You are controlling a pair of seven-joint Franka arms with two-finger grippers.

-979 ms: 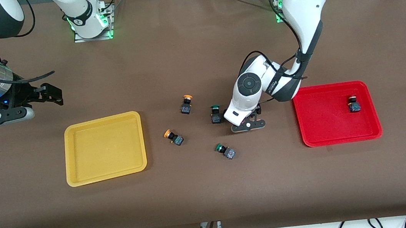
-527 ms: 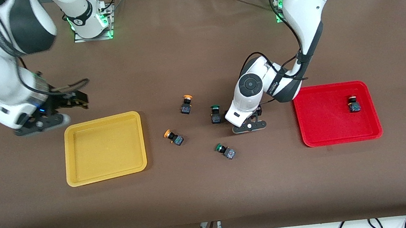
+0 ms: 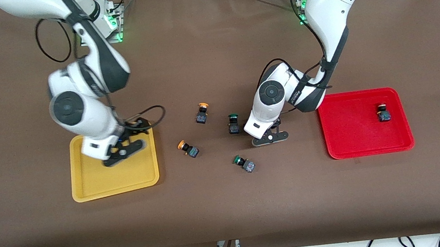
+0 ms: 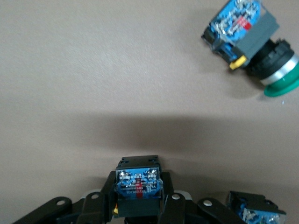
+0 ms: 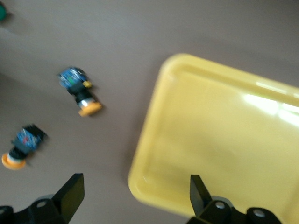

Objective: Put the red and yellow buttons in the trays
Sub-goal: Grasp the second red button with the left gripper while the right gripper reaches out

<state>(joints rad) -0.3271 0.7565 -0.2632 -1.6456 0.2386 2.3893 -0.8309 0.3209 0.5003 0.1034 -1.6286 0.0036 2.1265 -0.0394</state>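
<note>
Brown tabletop [image 3: 230, 206] fills my front view, both arm bases along its top edge. I have the left gripper [image 3: 270, 137] down at the tabletop between the red tray [image 3: 368, 149] and the loose switches; in its wrist view the fingers [image 4: 166, 196] are pinching the black body of a button [image 4: 138, 184], whose cap I cannot see. One button with a reddish cap [image 3: 383, 113] lies inside the red tray, toward its right side in the front view. I have the right gripper [image 3: 123, 152] over the yellow tray [image 3: 85, 190], fingers [image 5: 70, 196] spread wide with nothing between them. Two orange-capped buttons sit on the tabletop between the trays: both tipped over, one nearer the front camera. Two green-capped switches lie close by, one [image 3: 234, 123] just beside the left gripper, one [image 3: 244, 163] nearer the camera.
</note>
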